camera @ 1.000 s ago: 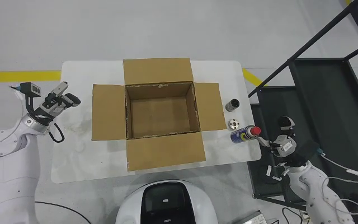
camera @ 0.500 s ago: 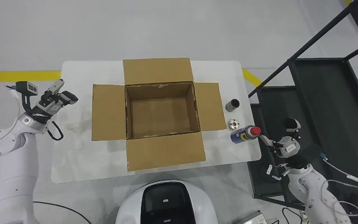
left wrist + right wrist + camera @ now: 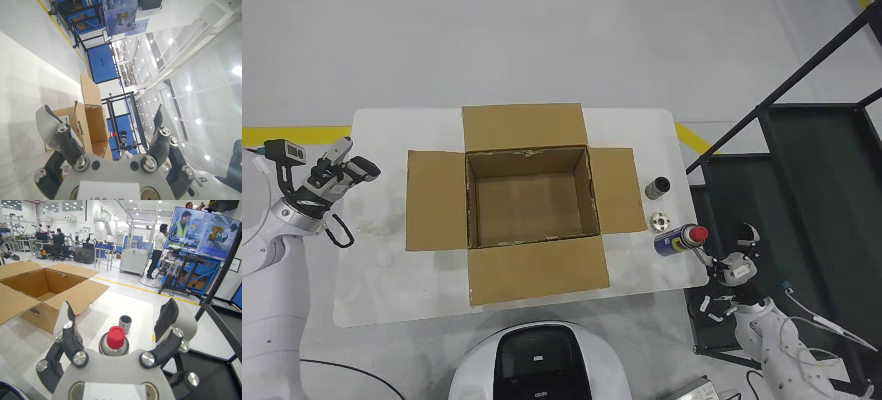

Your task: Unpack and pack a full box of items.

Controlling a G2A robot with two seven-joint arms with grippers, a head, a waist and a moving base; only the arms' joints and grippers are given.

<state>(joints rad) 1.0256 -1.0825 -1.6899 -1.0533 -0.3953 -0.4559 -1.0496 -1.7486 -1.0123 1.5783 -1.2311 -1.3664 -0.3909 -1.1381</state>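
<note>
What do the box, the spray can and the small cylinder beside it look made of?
Box: corrugated cardboard, matte brown, ragged torn edges. Spray can: likely metal, glossy shoulder; its red cap looks like plastic. Small cylinder: probably steel, bright reflective wall.

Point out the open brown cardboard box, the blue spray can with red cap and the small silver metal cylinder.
Open brown cardboard box [image 3: 532,205]: top view, bare inner floor.
Blue spray can with red cap [image 3: 115,337]: right wrist view, red cap.
Small silver metal cylinder [image 3: 657,187]: top view, upper end.
</note>
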